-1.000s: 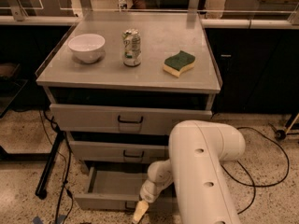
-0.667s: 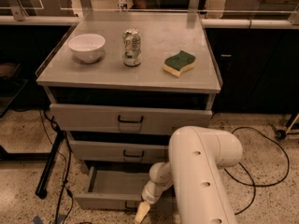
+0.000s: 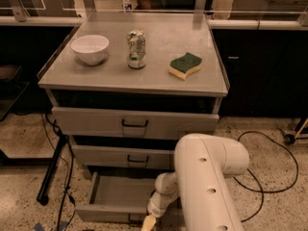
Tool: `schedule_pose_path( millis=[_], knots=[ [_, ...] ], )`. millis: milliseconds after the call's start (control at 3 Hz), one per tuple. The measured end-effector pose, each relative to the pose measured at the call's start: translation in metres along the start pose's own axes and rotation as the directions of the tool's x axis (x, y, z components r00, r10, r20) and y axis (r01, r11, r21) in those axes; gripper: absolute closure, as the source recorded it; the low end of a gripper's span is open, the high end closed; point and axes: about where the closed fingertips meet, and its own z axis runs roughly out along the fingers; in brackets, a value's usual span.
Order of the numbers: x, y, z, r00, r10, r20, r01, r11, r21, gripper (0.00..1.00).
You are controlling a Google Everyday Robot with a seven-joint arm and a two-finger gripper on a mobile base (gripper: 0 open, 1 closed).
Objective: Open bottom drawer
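camera view — gripper (image 3: 148,223) at bottom drawer (image 3: 107,213) front, arm (image 3: 207,177) hiding its right

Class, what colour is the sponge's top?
The sponge top is dark green, camera view. The gripper hangs at the bottom drawer front.

No legible txt, nos. or signs showing anywhere. Can (image 3: 136,49) on cabinet top (image 3: 159,83) is carrying a printed label w/ pale and greenish patches, but lettering is too small to tell, so no brand is reading off it. Gripper (image 3: 148,223) is sitting at lower edge of view, right at front of the pulled-out bottom drawer (image 3: 120,194); nothing readable is showing on either.
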Motion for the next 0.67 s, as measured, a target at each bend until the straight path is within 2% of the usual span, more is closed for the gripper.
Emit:
schedule_pose_path(
  millis=[333,667],
  knots=[
    [0.01,0.02,0.0,1.0,0.012,-0.002,-0.012,0.9998,-0.014,0.0],
    [0.02,0.059,-0.025,0.996,0.065,0.057,-0.066,0.9976,0.017,0.0]
  ],
)
